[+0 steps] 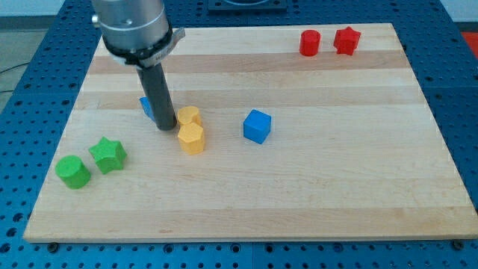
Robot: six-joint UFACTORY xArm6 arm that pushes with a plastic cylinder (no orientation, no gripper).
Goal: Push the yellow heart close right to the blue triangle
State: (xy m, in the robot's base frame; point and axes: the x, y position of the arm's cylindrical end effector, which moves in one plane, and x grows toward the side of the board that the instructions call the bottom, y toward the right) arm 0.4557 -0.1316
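Arm enters from view's top left, rod near vertical. My tip (167, 128) on board, just left of yellow heart (188, 116), touching or nearly so. Tool is plain rod; nothing to spread or pinch.

Blue triangle (147, 108) just behind rod, partly hidden, left of heart. Yellow hexagon (192, 138) touching heart from below. Blue cube (257, 125) to heart's right. Green star (108, 155), green cylinder (73, 172) lower left of heart. Red cylinder (309, 42), red star (346, 39) far upper right.

Wooden board (314, 194) lies on blue perforated table (22, 97).
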